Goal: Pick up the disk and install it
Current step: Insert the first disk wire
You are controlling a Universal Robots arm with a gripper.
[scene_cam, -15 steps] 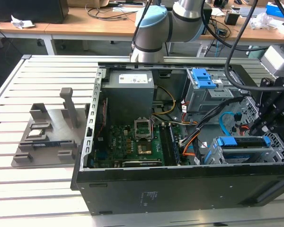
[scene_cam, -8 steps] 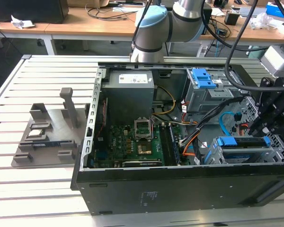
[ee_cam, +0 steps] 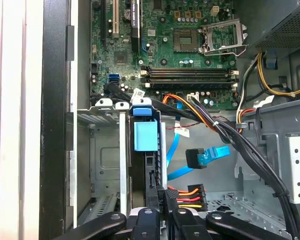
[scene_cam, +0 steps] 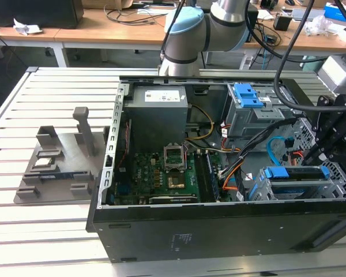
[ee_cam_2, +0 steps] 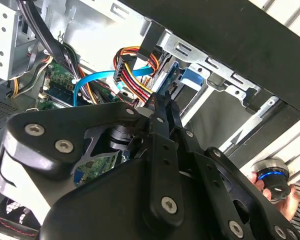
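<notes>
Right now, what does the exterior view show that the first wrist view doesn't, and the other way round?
Exterior view alone: the robot arm reaching over the open computer case, and a grey fixture on the slatted table at that view's left.

First wrist view alone: a close look down into the drive cage, with the disk's blue carrier standing in it just ahead of the end effector.

Both: the green motherboard and the orange cables.

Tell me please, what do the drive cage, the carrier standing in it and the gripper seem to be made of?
The drive cage looks like bare sheet metal: dull grey, thin folded walls with punched holes. The carrier looks like moulded plastic: uniform bright blue with a soft sheen. The gripper has matte black links joined by silver screws; whether these are painted metal or hard plastic, I cannot tell.
</notes>
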